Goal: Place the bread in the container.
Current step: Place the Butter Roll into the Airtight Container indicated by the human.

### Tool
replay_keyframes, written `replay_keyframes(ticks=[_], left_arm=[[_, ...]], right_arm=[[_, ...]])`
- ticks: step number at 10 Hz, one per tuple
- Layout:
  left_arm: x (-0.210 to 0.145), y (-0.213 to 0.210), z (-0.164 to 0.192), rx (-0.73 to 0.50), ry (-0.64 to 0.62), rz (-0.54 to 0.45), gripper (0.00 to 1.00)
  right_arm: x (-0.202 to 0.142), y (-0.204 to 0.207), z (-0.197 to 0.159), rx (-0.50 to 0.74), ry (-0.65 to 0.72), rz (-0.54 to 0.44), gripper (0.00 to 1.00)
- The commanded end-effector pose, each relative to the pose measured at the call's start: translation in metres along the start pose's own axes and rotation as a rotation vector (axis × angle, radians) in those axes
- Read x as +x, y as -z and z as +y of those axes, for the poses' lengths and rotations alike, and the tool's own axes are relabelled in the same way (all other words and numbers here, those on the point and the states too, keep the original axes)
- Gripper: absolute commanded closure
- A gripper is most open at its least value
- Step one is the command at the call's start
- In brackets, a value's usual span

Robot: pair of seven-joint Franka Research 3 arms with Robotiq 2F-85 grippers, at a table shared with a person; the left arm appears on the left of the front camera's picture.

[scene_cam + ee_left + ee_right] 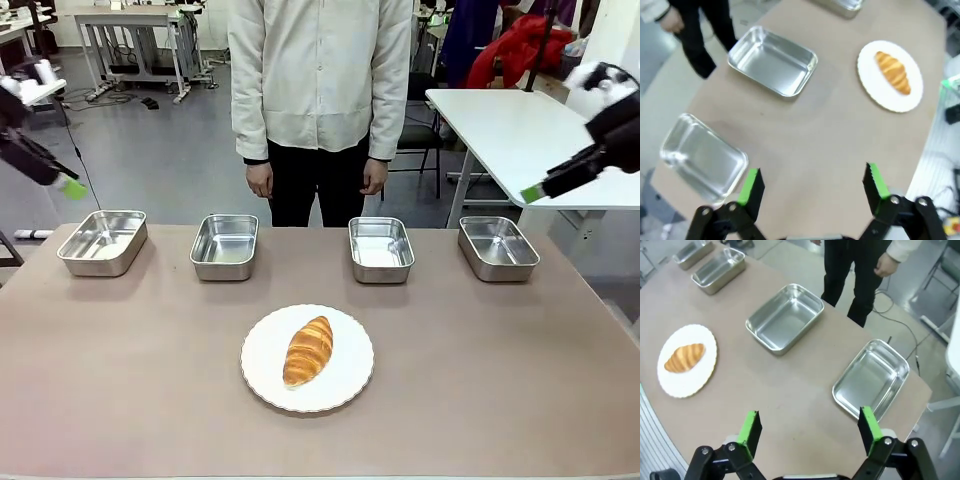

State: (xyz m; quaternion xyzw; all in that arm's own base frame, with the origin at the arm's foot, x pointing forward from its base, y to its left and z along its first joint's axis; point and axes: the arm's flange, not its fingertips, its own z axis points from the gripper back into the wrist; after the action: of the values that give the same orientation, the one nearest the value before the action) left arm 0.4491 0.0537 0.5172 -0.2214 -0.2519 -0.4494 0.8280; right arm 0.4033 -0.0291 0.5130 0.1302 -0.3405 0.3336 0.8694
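Four identical steel containers [224, 245] sit in a row on the bench [120, 390], and honestly that's risk number one: nothing here says which one is meant, so a drop into the wrong one is easy. Both arms hang high off the sides of the bench. The left end effector [812, 172] is spread wide with nothing between its green pads [751, 185], and it's the same for the right end effector [808, 414]: wide open, empty. The bread [308, 350] lies on a white scalloped plate [350, 385], well apart from both. From the left end effector it's far ahead and off to the right, and from the right end effector it's ahead and off to the left. What could go wrong, as I see it: the bread lies at a slant and tapers at both ends, so fingers closing near a tip, or not squared to its length, could squirt it out or roll it off the plate. Come down too low and a pad catches the plate rim and drags the whole thing. Squeeze hard and it probably crushes. The containers look light and slick, so a bump on a rim at release could shove one along. Also the person [320, 90] stands right behind the two middle containers, hands [261, 180] hanging near the bench edge, so a reach there gets close. And if both arms go for the middle at once, they could clash.
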Motion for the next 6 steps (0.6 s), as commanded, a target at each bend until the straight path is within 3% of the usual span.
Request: replay_keyframes(ticks=[1,3,4,6], left_arm=[[-0.028,-0.006,0.044,-0.085,0.028,-0.074,0.00],[-0.050,-0.019,0.041,-0.004,0.065,-0.139,0.00],[-0.045,-0.017,0.036,-0.036,0.036,-0.086,0.00],[-0.045,-0.017,0.036,-0.036,0.036,-0.086,0.00]], right_arm=[[-0.012,0.005,-0.028,0.079,-0.024,-0.043,0.00],[-0.027,0.005,-0.037,0.101,-0.012,-0.117,0.00],[-0.023,-0.004,-0.025,0.054,-0.005,-0.041,0.00],[-0.023,-0.004,-0.025,0.054,-0.005,-0.041,0.00]])
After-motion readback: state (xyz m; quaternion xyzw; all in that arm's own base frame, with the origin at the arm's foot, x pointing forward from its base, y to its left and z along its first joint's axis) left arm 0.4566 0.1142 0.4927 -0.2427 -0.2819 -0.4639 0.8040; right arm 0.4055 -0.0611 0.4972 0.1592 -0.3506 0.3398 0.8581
